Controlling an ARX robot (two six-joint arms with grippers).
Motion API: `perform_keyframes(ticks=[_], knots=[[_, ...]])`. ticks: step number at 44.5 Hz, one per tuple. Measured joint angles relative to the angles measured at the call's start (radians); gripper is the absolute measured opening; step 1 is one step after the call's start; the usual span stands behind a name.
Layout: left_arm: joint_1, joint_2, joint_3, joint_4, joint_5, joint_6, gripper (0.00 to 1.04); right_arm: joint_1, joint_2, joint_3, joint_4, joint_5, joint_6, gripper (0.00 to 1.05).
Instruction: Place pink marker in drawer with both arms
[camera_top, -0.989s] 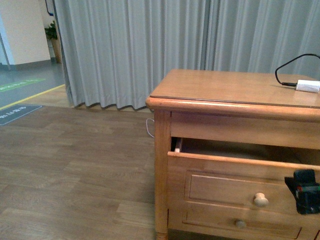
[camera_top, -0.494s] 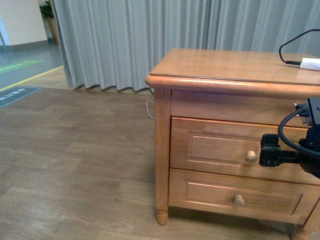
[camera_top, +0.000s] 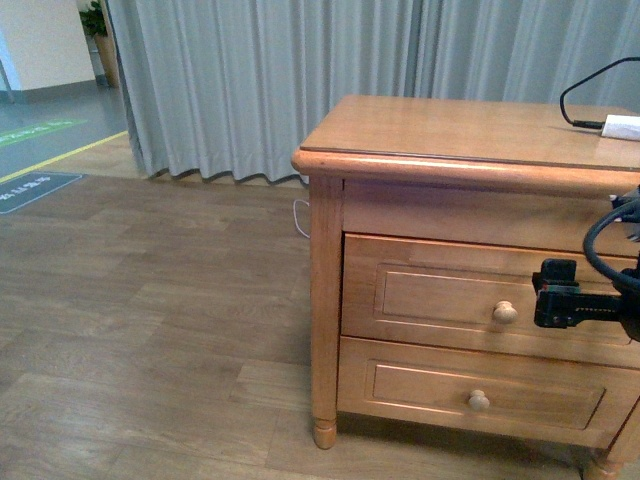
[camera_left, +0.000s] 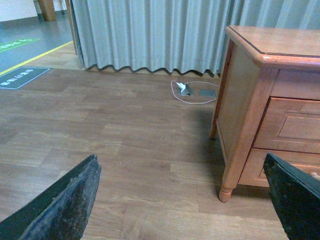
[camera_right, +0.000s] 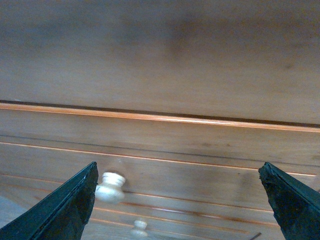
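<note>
The drawer (camera_top: 480, 300), the upper of two in a wooden cabinet (camera_top: 325, 300), is shut flush with the cabinet front, its round knob (camera_top: 505, 312) showing pale against the panel. The right gripper (camera_top: 556, 293) hangs in front of the drawer face, just right of the knob and apart from it. Only its black boxy end and a loop of cable are in the front view, since the arm runs off the right edge. From the right wrist, both fingertips (camera_right: 65, 210) sit at the far corners of the frame with a wide gap between them, so the jaws are spread and hold nothing. The knob (camera_right: 110, 186) lies near one finger, blurred.

The left gripper (camera_left: 182, 200) is out of the front view. Its wrist camera shows its two dark fingers (camera_left: 62, 205) spread wide over bare wood floor (camera_left: 125, 145), the cabinet's corner leg off to one side.

The pink marker is not visible in any view (the closed drawer hides its inside). On the cabinet top, at the far right edge, lies a white plug (camera_top: 622, 126) with a black cable (camera_top: 580, 95), both cut off by the frame. Grey curtains (camera_top: 270, 80) hang behind.
</note>
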Motion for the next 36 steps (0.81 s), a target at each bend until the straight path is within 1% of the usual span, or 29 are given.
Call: perform_keyframes(ticks=[8, 19, 22, 30, 33, 36], knots=[[0.0, 0.0, 0.0, 0.0, 0.0, 0.0, 0.99, -0.006, -0.196, -0.113, -0.111, -0.077, -0.003, 0.96], [0.0, 0.0, 0.0, 0.0, 0.0, 0.0, 0.99, -0.051, -0.578, -0.241, -0.435, -0.191, -0.002, 0.96], [0.0, 0.0, 0.0, 0.0, 0.0, 0.0, 0.99, -0.075, -0.725, -0.268, -0.552, -0.236, -0.002, 0.96], [0.0, 0.0, 0.0, 0.0, 0.0, 0.0, 0.99, -0.134, -1.022, -0.286, -0.799, -0.332, -0.002, 0.96], [0.0, 0.0, 0.0, 0.0, 0.0, 0.0, 0.99, -0.176, -1.138, -0.286, -0.9, -0.361, -0.002, 0.96], [0.0, 0.0, 0.0, 0.0, 0.0, 0.0, 0.99, -0.22, -1.213, -0.284, -0.962, -0.387, 0.005, 0.96]])
